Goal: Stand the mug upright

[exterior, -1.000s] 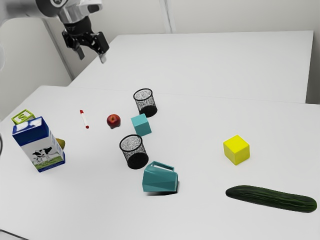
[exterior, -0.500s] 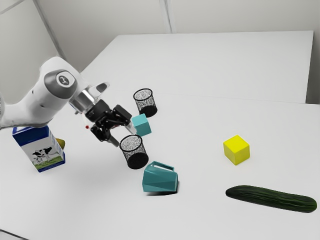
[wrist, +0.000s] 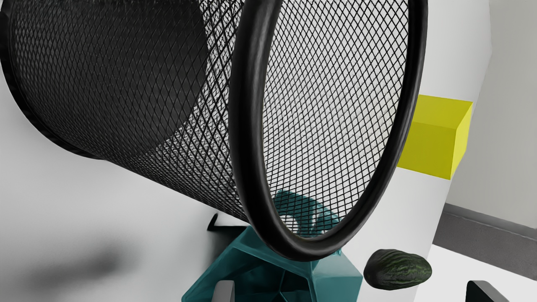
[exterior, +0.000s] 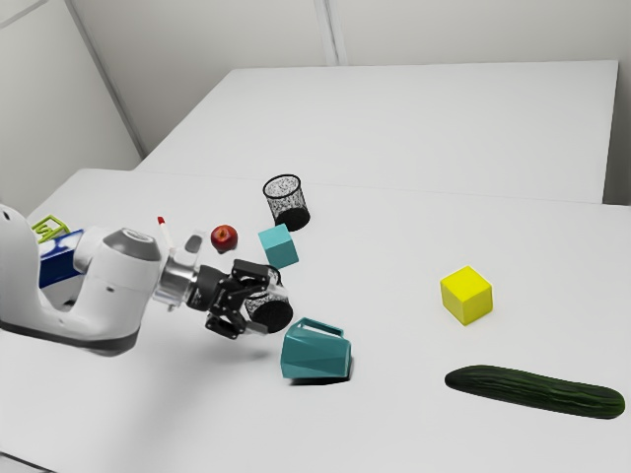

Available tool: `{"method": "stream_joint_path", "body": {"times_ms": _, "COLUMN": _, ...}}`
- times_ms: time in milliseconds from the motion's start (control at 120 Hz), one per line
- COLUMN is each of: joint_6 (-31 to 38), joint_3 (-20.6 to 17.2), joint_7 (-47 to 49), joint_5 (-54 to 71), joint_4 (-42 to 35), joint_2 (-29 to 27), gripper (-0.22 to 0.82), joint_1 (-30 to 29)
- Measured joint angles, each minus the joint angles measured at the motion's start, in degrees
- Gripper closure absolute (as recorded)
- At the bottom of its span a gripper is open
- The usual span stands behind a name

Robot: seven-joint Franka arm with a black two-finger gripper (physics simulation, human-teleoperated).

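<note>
White jointed arm [exterior: 104, 296]: reaching in low, its black two-finger gripper [exterior: 272, 309] holding nothing, fingers wide apart.
Blue-topped carton [exterior: 61, 259]: behind the fingers, half hidden by the arm; no brand readable.
Long dark-green cucumber [exterior: 534, 391]: well beyond the fingertips.
Black wire-mesh cup [wrist: 126, 84]: close beside the fingers; touching, I can't tell.
Teal faceted mug [exterior: 315, 352]: just ahead of the fingertips — on its side, mouth toward them, handle uppermost.
Mug's step: the approach, I'd judge — next, clear the mesh rim, grip, then tip it onto its base.
Lime-edged block [exterior: 49, 229]: behind the fingers, its lettering unclear.
</note>
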State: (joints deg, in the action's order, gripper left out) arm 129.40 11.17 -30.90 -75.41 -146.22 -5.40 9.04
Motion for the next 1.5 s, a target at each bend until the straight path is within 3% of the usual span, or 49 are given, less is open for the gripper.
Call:
{"method": "stream_joint_path", "body": {"times_ms": 333, "joint_6": 1.9, "joint_3": -0.3, "joint_7": -12.3, "joint_5": -8.9, "joint_4": -1.9, "joint_2": 3.5, "gripper": 0.00, "joint_1": -0.3}}
{"method": "stream_joint_path", "body": {"times_ms": 875, "joint_6": 1.8, "joint_3": -6.5, "joint_7": -22.2, "joint_5": -19.3, "joint_4": -3.2, "joint_2": 3.2, "gripper": 0.00, "joint_1": 0.2}}
{"method": "stream_joint_path", "body": {"times_ms": 925, "joint_6": 2.0, "joint_3": -6.7, "joint_7": -22.7, "joint_5": -19.6, "joint_4": -3.1, "joint_2": 3.2, "gripper": 0.07, "joint_1": 0.2}}
{"method": "stream_joint_path", "body": {"times_ms": 1075, "joint_6": 2.4, "joint_3": -7.2, "joint_7": -23.9, "joint_5": -20.0, "joint_4": -3.1, "joint_2": 3.1, "gripper": 0.45, "joint_1": 0.2}}
{"method": "stream_joint_path", "body": {"times_ms": 1192, "joint_6": 2.6, "joint_3": -7.5, "joint_7": -24.6, "joint_5": -20.1, "joint_4": -3.0, "joint_2": 2.9, "gripper": 0.62, "joint_1": 0.1}}
{"method": "stream_joint_path", "body": {"times_ms": 1500, "joint_6": 3.5, "joint_3": -8.5, "joint_7": -25.1, "joint_5": -19.6, "joint_4": -2.4, "joint_2": 1.0, "gripper": 0.76, "joint_1": -0.1}}
